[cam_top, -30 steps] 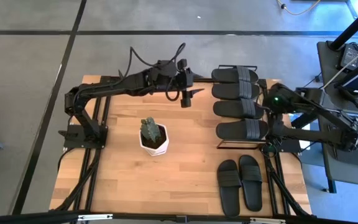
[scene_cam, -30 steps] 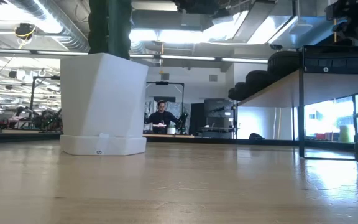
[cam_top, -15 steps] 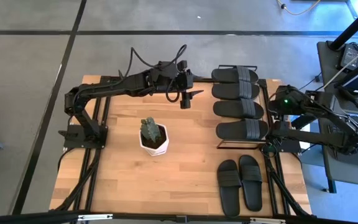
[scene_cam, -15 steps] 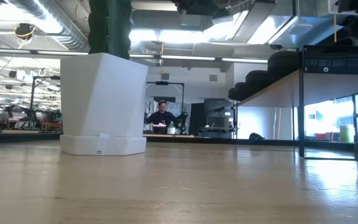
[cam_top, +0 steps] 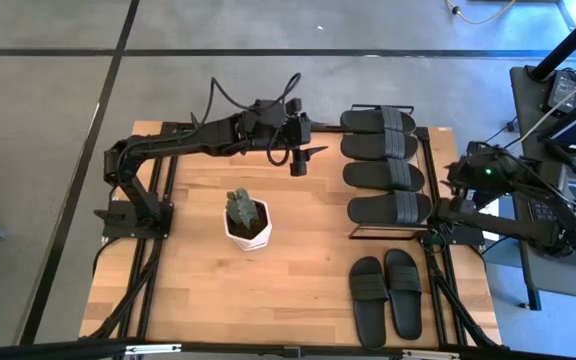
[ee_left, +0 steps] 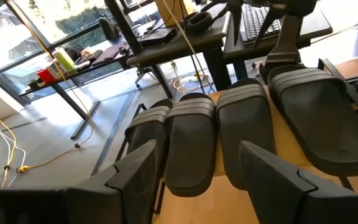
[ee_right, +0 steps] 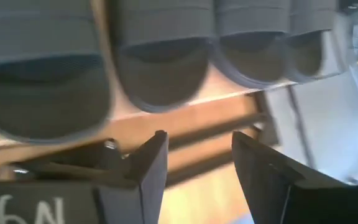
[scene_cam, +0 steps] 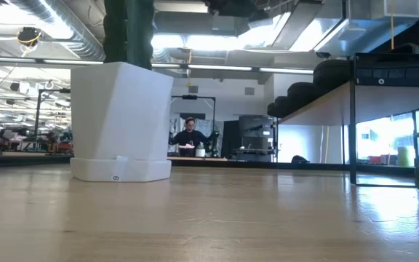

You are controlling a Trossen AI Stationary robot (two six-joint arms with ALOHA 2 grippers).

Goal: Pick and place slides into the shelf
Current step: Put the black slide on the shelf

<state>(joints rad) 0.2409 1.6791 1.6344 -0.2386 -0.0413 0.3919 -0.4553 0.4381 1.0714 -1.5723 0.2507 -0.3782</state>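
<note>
- Left gripper [cam_top: 299,158] hung open and empty beside the shelf [cam_top: 424,150]; right gripper [ee_right: 194,155], parted and empty.
- Four slides [cam_top: 380,160] were shelved; the last pair [cam_top: 388,295] on the table needed grasping next.

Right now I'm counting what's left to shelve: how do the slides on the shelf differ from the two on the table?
The shelf slides are four, side by side on the shelf, lying across it. The table slides are two, on the bare table in front of it, turned lengthwise. All are matte black with one wide strap.
</note>
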